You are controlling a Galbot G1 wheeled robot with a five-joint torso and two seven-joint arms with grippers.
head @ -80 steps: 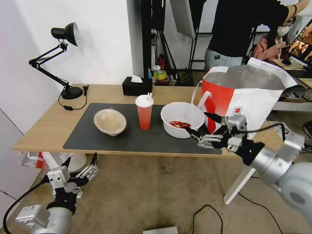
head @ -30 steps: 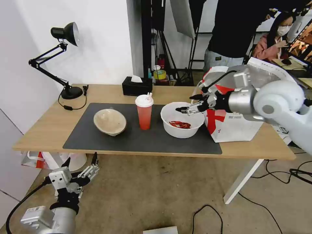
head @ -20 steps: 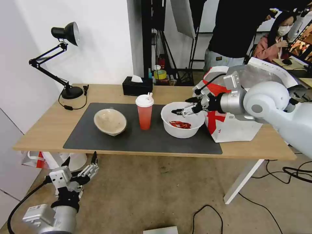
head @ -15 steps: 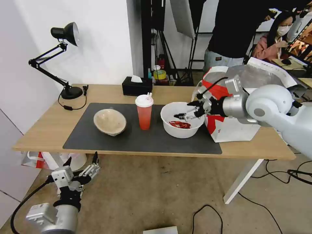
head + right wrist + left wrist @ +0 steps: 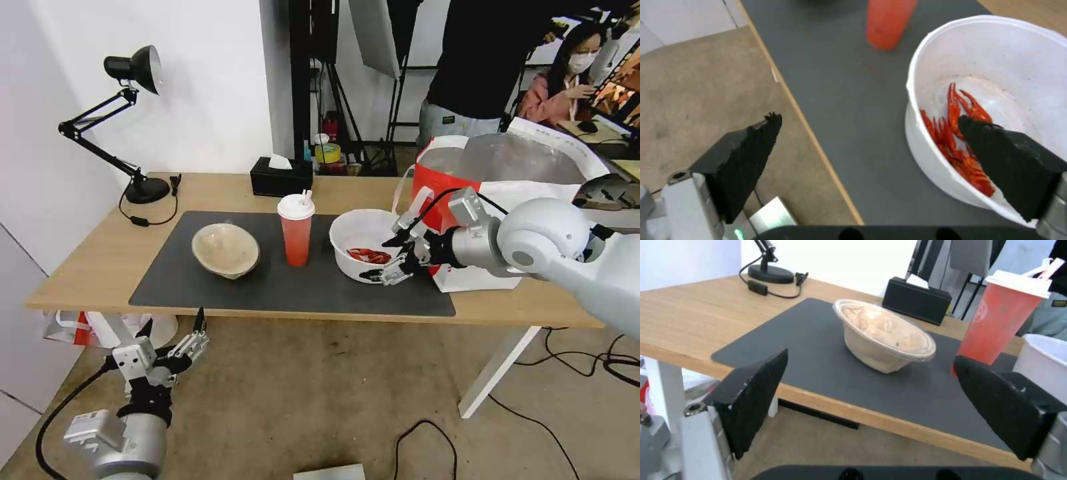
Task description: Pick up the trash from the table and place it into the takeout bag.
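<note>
Straddling the white bowl's [image 5: 370, 245] near rim, the wide-open, empty right hand [image 5: 393, 257] hovers; all trash remains outside the takeout bag [image 5: 507, 200].

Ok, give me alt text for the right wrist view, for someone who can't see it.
The open right gripper straddles the near rim of the white bowl, one finger over the red scraps inside, the other outside above the floor. A red cup stands beyond on the grey mat.
</note>
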